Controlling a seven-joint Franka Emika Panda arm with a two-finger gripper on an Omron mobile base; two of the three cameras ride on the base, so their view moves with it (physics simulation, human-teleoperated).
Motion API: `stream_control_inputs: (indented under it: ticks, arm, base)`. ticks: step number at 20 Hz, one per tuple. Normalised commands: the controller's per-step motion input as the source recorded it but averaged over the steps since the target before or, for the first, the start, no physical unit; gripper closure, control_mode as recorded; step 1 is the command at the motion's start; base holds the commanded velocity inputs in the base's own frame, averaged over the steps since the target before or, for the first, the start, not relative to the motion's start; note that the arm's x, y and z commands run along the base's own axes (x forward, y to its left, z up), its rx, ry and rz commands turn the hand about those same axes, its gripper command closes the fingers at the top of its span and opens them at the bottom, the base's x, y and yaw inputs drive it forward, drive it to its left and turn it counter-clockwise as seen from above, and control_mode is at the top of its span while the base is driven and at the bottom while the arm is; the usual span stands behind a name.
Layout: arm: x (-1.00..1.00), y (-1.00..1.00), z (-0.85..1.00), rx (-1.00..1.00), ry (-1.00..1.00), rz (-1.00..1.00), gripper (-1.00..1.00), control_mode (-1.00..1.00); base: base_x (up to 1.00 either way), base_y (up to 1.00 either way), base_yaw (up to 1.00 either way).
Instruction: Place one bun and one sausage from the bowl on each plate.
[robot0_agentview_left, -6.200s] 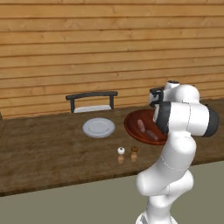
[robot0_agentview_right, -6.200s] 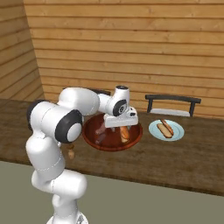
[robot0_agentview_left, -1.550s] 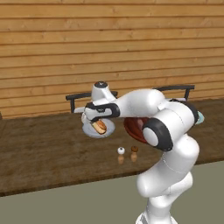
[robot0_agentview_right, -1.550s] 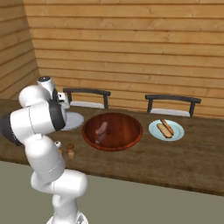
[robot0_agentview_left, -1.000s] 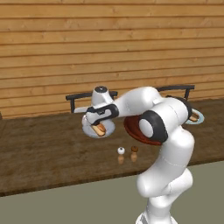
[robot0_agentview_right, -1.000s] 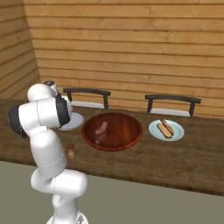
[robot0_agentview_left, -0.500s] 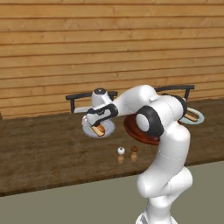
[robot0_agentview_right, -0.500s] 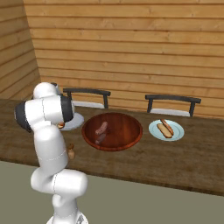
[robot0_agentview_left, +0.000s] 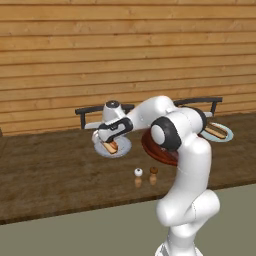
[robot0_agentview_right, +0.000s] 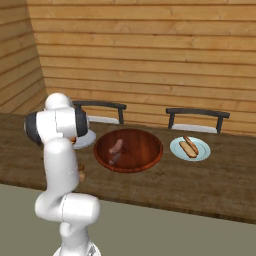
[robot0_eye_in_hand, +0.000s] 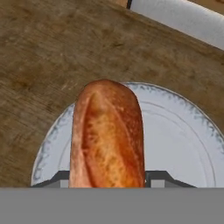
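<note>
Holding a bun (robot0_eye_in_hand: 107, 135) between the fingers (robot0_agentview_left: 110, 146), we see it hanging just over the near plate (robot0_eye_in_hand: 183, 135), its long axis running straight out from the hand to the rim, just left of the plate's middle. The fingers are closed narrowly on its near end. Bare plate lies open to either side, so in our judgement a short drop sets it down with room left for a sausage. The wooden bowl (robot0_agentview_right: 145, 150) sits beside this plate on the desk (robot0_agentview_right: 210, 185), one sausage (robot0_agentview_right: 116, 146) in it. The far plate (robot0_agentview_right: 202, 150) already carries a bun and sausage.
</note>
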Motion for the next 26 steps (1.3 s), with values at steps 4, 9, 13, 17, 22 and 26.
stream_control_inputs:
  ticks: [4,9,13,17,22,26]
  arm:
    - [0.05,0.03,-0.05,0.0,0.0,0.0,1.0,-1.0]
    - [0.0,0.0,-0.31,0.0,0.0,0.0,1.0,-1.0]
    - [0.0,0.0,0.0,0.0,0.0,0.0,-1.0,-1.0]
    - [0.0,0.0,0.0,0.0,0.0,0.0,-1.0,-1.0]
    - [0.0,0.0,0.1,0.0,0.0,0.0,-1.0,-1.0]
    - [-0.16,-0.1,0.57,0.0,0.0,0.0,-1.0,-1.0]
  base:
    - [0.0,0.0,0.0]
    - [0.0,0.0,0.0]
    - [0.0,0.0,0.0]
    - [0.0,0.0,0.0]
    - [0.0,0.0,0.0]
    - [0.0,0.0,0.0]
